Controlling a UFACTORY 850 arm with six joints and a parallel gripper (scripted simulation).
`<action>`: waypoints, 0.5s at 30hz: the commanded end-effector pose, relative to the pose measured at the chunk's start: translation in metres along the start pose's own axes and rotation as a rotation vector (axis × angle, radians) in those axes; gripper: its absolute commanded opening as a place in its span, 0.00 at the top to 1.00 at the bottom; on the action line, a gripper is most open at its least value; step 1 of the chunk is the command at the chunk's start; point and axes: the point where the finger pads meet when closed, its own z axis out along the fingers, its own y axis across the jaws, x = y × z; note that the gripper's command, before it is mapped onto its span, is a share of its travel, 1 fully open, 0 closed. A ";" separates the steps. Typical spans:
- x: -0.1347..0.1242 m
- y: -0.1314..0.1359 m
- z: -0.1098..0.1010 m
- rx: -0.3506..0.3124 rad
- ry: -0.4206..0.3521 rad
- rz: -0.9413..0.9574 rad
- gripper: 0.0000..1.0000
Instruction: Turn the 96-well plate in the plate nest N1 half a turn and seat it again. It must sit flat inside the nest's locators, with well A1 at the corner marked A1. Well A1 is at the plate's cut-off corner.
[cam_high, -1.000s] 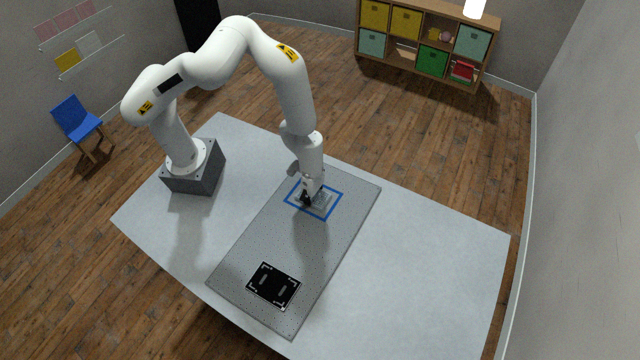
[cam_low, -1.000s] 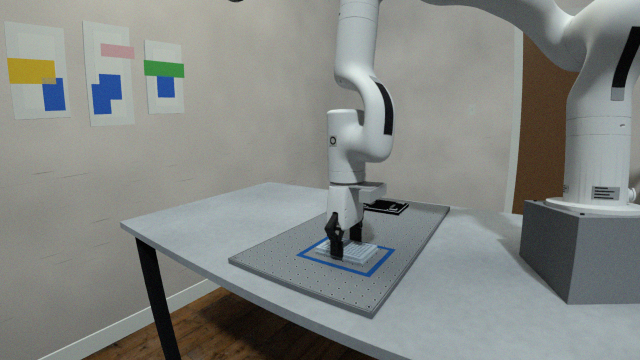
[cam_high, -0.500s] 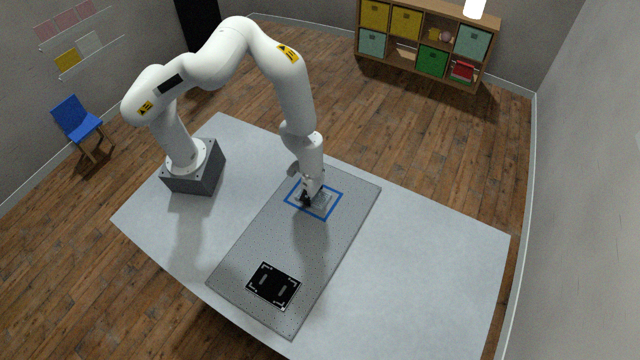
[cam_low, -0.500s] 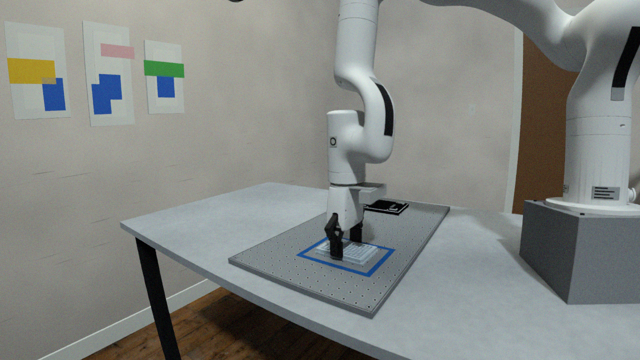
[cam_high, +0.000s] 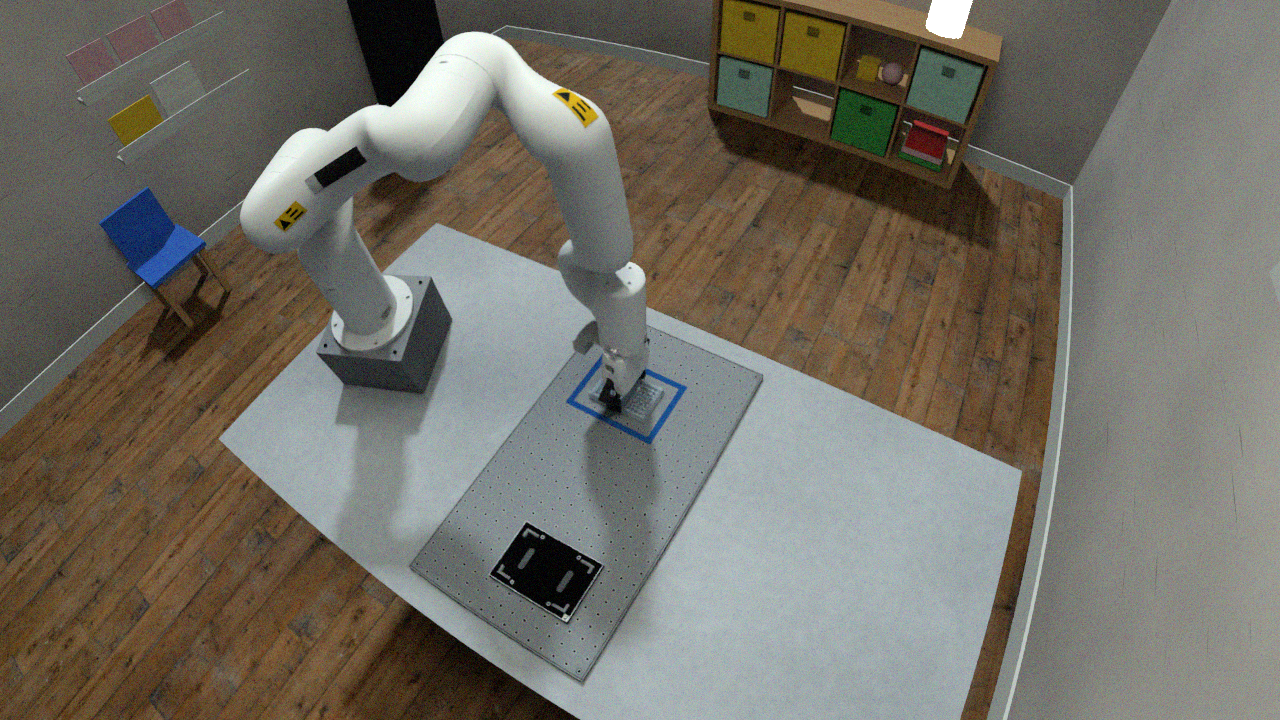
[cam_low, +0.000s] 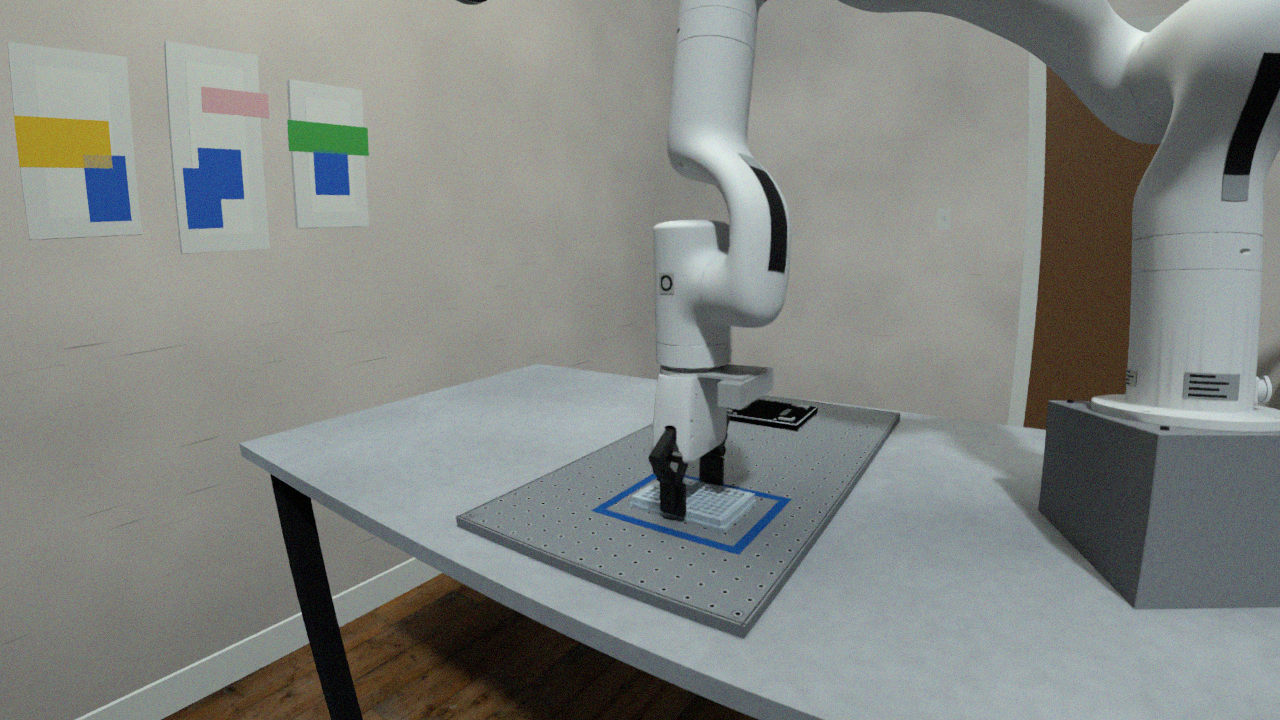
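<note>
The white 96-well plate lies flat on the perforated grey baseplate, inside a blue-taped rectangle. It also shows in the exterior view, within the blue rectangle. My gripper points straight down over the plate's middle. Its black fingers straddle the plate's short width and stand open, low beside the plate's sides. The black plate nest N1 with white corner locators is empty at the other end of the baseplate. The plate's cut-off corner is too small to make out.
The arm's grey base block stands on the table left of the baseplate. The table's edges lie close to the baseplate in the exterior view. A shelf and a blue chair stand far off on the floor.
</note>
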 end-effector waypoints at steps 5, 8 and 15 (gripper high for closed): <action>-0.001 0.000 -0.001 -0.001 -0.002 0.000 0.00; -0.001 0.000 -0.001 -0.001 -0.002 0.000 0.00; -0.001 0.000 -0.003 -0.001 -0.002 0.000 0.00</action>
